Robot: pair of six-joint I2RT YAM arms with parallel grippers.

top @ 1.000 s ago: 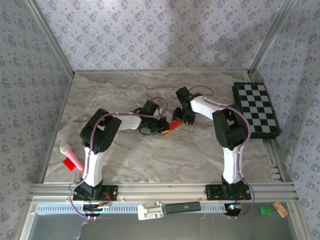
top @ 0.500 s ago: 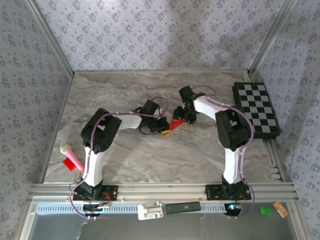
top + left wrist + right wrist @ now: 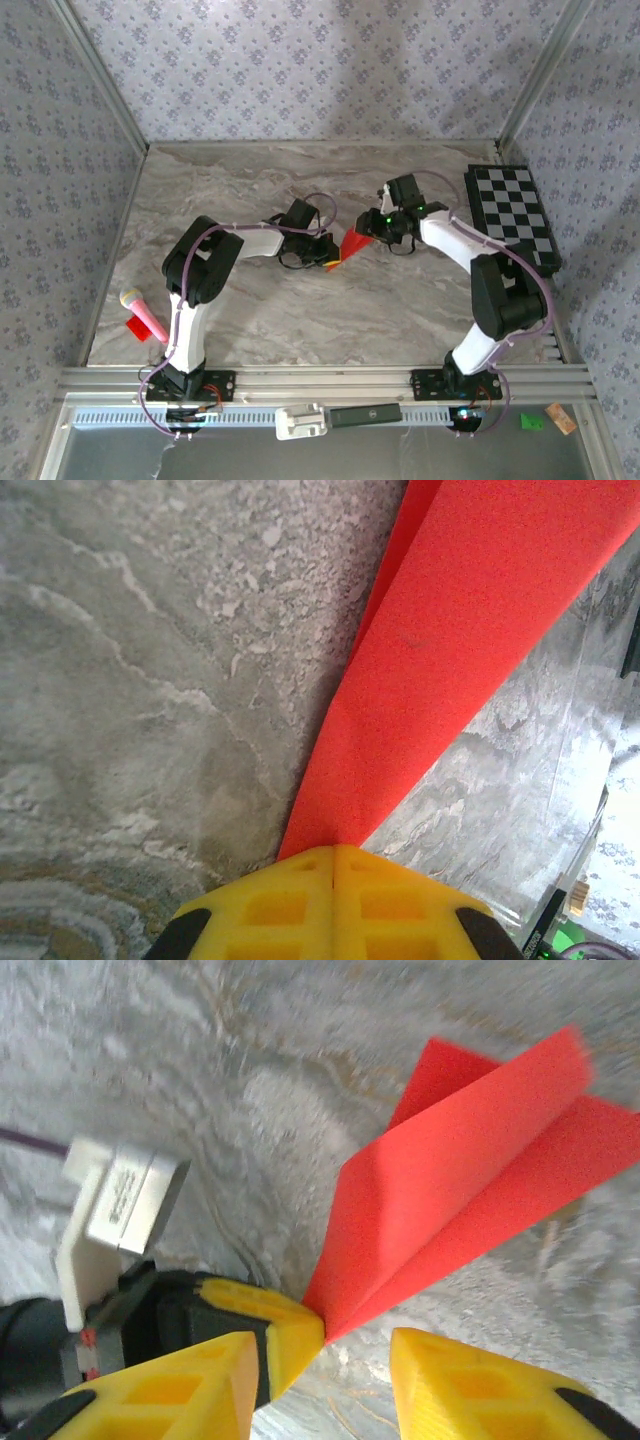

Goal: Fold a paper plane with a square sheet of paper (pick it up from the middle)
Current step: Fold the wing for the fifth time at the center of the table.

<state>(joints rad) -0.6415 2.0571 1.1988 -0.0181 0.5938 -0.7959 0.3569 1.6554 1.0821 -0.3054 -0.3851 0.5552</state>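
left gripper [image 3: 335, 905]: pressed together on the narrow tip of the red sheet [image 3: 450, 630], pinching it just above the table [image 3: 120, 680].
right gripper [image 3: 330, 1385]: jaws spread, nothing between them; its yellow fingers [image 3: 190, 1390] are raised well above the table, by the sheet's wide end.
sheet: folded into a layered wedge with flaps fanned apart, mid-table between the two arms, well apart from the chequered board [image 3: 510, 215].
step (my read): right is repositioning to take the sheet or press a crease.
risk 1: right closes on one flap only — layers shear, crease goes crooked.
risk 2: fingers collide at the tip — paper crumples or tears.
risk 3: left lets go early, wedge springs open.
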